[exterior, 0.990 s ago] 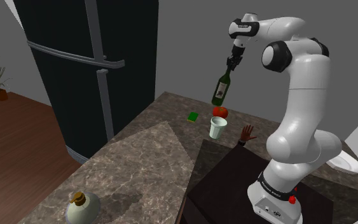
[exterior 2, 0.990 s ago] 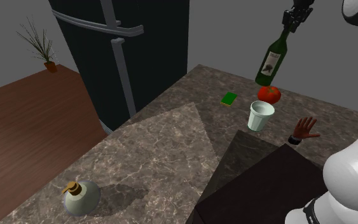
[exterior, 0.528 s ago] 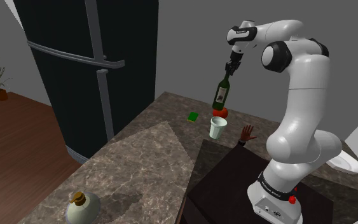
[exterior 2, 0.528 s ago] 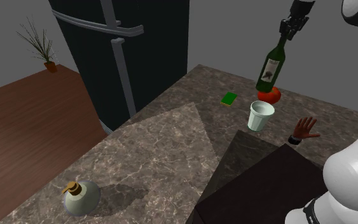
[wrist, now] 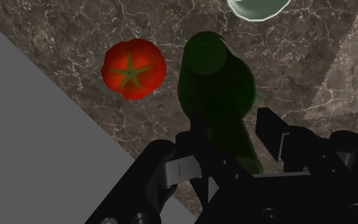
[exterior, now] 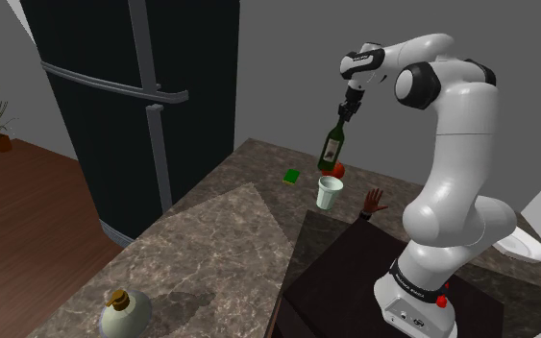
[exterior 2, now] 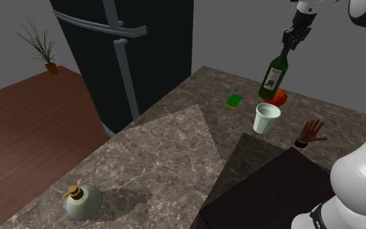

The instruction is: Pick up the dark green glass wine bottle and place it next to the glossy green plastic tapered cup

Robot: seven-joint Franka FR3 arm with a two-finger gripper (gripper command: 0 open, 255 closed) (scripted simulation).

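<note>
Wine bottle [exterior: 331, 149], dark green with a pale label, hangs in the air at a slant, clear of the counter [exterior: 210, 250]; the black hand [exterior: 343, 110] is clamped on its neck, a finger on either side; from the wrist view the bottle's [wrist: 219, 95] body runs away from the hand [wrist: 231, 137] toward the stone below; a red tomato [wrist: 133, 68] lies just beside its base, and the counter's edge against a plain grey surface runs close by the tomato; the pale tapered cup [exterior 2: 266, 118] stands upright near the tomato [exterior 2: 279, 97], on the side nearer the stand; a small flat green block [exterior 2: 234, 100] lies apart toward the second exterior view's left; a small brown model of a human palm [exterior 2: 312, 132] lies to the right of the cup; between the cup and the soap dispenser [exterior: 124, 312] stretches bare marble; a tall black refrigerator [exterior: 134, 106] flanks that stretch at the shoulder view's left.
</note>
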